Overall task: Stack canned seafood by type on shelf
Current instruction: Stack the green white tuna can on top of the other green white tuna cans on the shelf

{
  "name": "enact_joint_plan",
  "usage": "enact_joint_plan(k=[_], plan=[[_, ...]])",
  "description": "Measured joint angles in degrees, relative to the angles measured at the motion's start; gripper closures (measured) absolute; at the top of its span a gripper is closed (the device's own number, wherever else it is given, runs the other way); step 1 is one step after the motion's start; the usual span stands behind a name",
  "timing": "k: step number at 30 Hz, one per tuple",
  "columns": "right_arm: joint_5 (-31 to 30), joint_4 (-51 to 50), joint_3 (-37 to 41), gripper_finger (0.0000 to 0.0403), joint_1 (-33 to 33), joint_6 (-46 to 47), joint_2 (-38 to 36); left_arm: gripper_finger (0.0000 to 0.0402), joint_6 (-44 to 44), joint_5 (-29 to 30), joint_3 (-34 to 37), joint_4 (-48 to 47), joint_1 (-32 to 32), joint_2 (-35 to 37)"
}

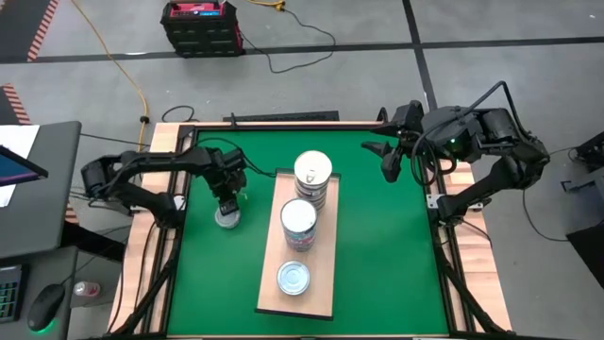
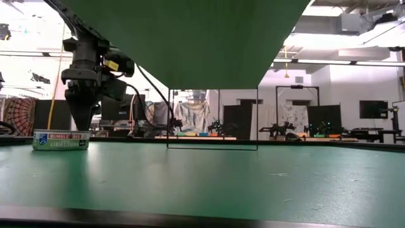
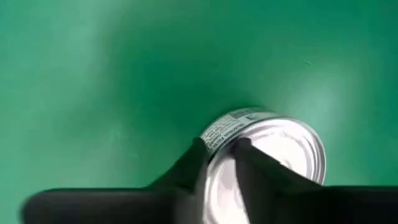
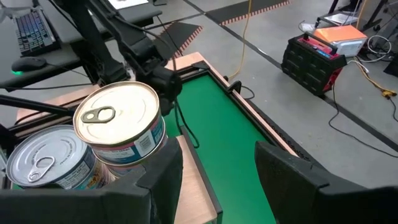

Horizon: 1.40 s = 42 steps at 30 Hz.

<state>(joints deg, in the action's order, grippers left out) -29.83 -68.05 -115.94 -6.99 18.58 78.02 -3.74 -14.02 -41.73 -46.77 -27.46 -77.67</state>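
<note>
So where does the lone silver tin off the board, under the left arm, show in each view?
High: the short round silver tin sits on the green mat, left of the pale wooden board.
Low: far left.
Left wrist: lower centre.
Right wrist: not in view.
Shared landmark: the left end effector directly above it.

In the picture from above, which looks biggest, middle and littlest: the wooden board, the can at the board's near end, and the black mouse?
1. The wooden board, by far the largest.
2. The can lying single at the board's near end.
3. The black mouse on the side desk looks close to the can in size, so those two are unsure.
</note>
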Motion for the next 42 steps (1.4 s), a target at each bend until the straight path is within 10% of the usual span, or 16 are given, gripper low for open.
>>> enact_joint_plan(k=[4, 14, 27, 30, 42], plan=[[-0.02, -0.02, 0.0, 0.0175, 0.07, -0.02, 0.0, 0.039, -2.02, -4.31, -1.21, -0.62, -2.53, -2.11], [-0.02, -0.02, 0.0, 0.0175, 0.07, 0.43, 0.0, 0.0401, -2.47, -1.79, -1.6, -1.49, -10.39, -5.58], [-0.06, -0.04, 0.0, 0.0175, 0.07, 0.62, 0.0, 0.0397, 2.49, 19.96, -11.88, -6.78, -10.33, 4.92], [-0.11, -0.04, 0.0, 0.0175, 0.07, 0.39, 0.0, 0.0374, 10.21, 24.68, -12.66, -7.52, -10.12, 7.41], [-0.22, 1.11, 0.0, 0.0175, 1.51, -2.0, 0.02, 0.0143, 22.17, 10.87, -12.77, 2.62, -4.24, 6.08]])
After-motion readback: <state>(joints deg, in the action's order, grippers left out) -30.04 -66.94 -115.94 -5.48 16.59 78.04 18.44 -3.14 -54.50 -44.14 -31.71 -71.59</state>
